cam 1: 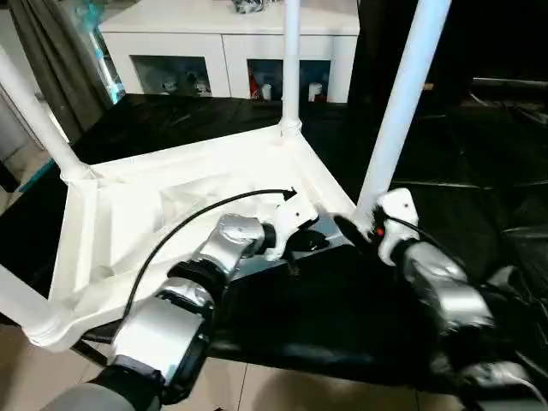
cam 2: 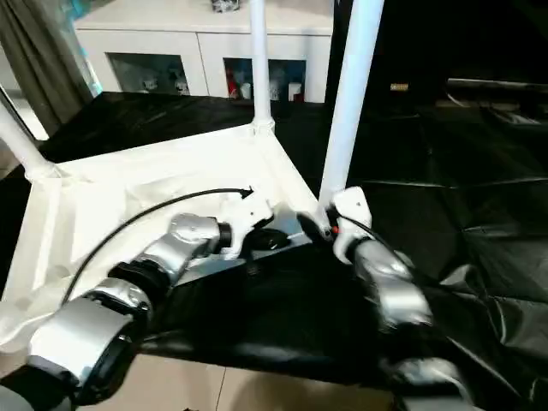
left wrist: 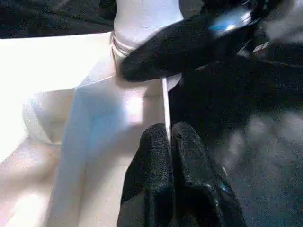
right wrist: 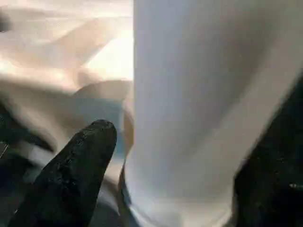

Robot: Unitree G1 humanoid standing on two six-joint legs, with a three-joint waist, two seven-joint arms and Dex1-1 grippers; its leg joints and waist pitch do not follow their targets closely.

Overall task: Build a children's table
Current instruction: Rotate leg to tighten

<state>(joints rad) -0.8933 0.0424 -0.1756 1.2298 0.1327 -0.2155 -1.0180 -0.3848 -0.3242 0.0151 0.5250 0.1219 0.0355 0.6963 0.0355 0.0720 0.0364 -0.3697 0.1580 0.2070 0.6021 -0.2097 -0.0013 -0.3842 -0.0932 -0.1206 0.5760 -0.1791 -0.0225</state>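
Note:
The children's table lies upside down on the black sheet, its white ribbed top facing up. White legs stand upright in its corner sockets: one at the far corner, one at the left, one at the near left. The near-right leg rises from the corner closest to my right arm. My right gripper straddles this leg's base, open, and one finger stands a little off the tube. My left gripper is shut, its tips pinching the top's near rim beside that corner.
A white cabinet with glass doors stands behind the large black-sheeted table. A grey curtain hangs at the far left. The sheeted table's near edge drops to a tiled floor. A black cable arcs over my left forearm.

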